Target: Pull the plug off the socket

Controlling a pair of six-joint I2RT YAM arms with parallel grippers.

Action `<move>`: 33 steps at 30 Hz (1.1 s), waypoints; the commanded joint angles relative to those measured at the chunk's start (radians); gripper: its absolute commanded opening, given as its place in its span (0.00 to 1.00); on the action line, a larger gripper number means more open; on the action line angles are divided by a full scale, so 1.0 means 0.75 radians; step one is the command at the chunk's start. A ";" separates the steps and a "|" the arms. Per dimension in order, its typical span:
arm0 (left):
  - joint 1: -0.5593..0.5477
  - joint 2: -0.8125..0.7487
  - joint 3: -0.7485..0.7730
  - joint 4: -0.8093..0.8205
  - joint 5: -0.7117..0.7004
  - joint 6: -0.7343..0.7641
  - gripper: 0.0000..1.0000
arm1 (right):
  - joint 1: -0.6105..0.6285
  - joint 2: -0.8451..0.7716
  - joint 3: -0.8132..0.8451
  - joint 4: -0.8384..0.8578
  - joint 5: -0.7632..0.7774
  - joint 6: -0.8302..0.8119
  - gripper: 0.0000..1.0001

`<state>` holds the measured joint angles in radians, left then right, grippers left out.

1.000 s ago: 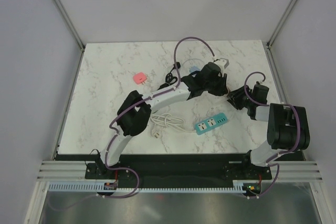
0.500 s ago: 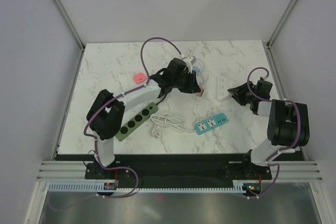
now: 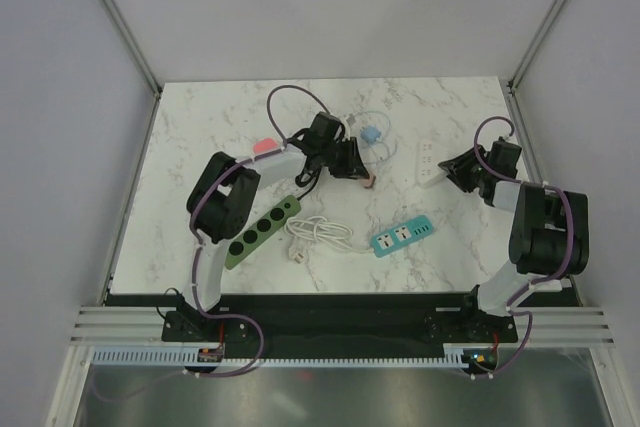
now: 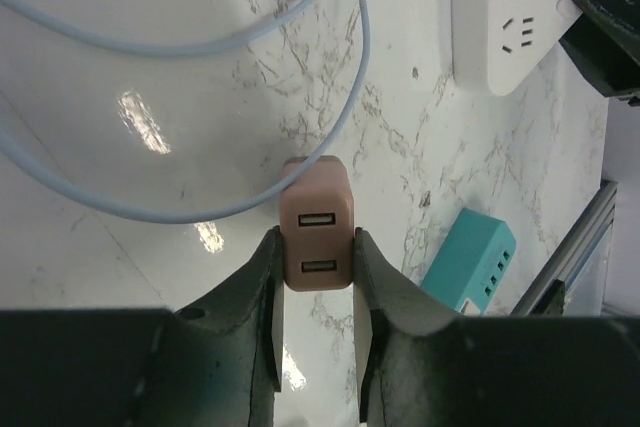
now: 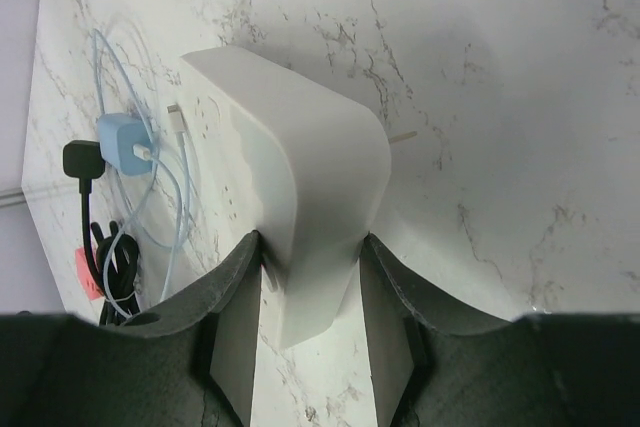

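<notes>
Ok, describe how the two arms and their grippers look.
The left arm and right arm share white links and bulky black joints, each trailed by a purple cable. The left gripper and right gripper have black, curved fingers.

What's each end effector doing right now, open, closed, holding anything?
Left end effector: closed, holding the pink plug.
Right end effector: closed, holding the white strip.

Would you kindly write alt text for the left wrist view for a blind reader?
The left hand grips a pink two-port USB plug, apart from the white power strip at upper right. A pale blue cable loops across the marble table.
</notes>
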<state>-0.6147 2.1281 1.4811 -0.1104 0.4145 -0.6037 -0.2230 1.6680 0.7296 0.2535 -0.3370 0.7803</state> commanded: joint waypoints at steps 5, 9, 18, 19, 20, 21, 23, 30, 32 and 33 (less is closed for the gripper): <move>0.014 0.059 0.208 -0.124 -0.045 0.052 0.59 | -0.014 0.087 0.091 -0.072 0.098 -0.055 0.02; 0.014 0.004 0.204 -0.192 -0.119 0.089 0.80 | -0.014 0.128 0.119 -0.068 0.108 -0.048 0.02; 0.014 -0.325 0.054 -0.274 -0.266 0.159 0.92 | -0.014 0.224 0.254 -0.091 0.089 -0.018 0.08; 0.014 -0.360 0.022 -0.282 -0.274 0.165 0.92 | -0.014 0.242 0.281 -0.088 0.087 -0.008 0.09; 0.014 -0.433 0.005 -0.284 -0.281 0.173 0.92 | -0.014 0.251 0.295 -0.088 0.083 -0.001 0.11; 0.014 -0.469 -0.027 -0.288 -0.281 0.175 0.92 | -0.014 0.261 0.312 -0.090 0.079 0.011 0.12; 0.014 -0.573 -0.087 -0.284 -0.258 0.175 0.92 | -0.014 0.314 0.395 -0.107 0.077 0.023 0.15; 0.010 -0.853 -0.366 -0.274 -0.207 0.159 0.91 | -0.014 0.427 0.569 -0.193 0.089 0.009 0.36; 0.010 -0.959 -0.436 -0.274 -0.233 0.163 0.91 | -0.012 0.427 0.586 -0.221 0.098 -0.009 0.59; 0.010 -0.994 -0.473 -0.274 -0.244 0.165 0.92 | -0.010 0.417 0.584 -0.236 0.110 -0.020 0.66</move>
<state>-0.6064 1.4487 1.1873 -0.3080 0.2420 -0.5140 -0.2260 1.9724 1.1419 0.1474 -0.3149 0.7994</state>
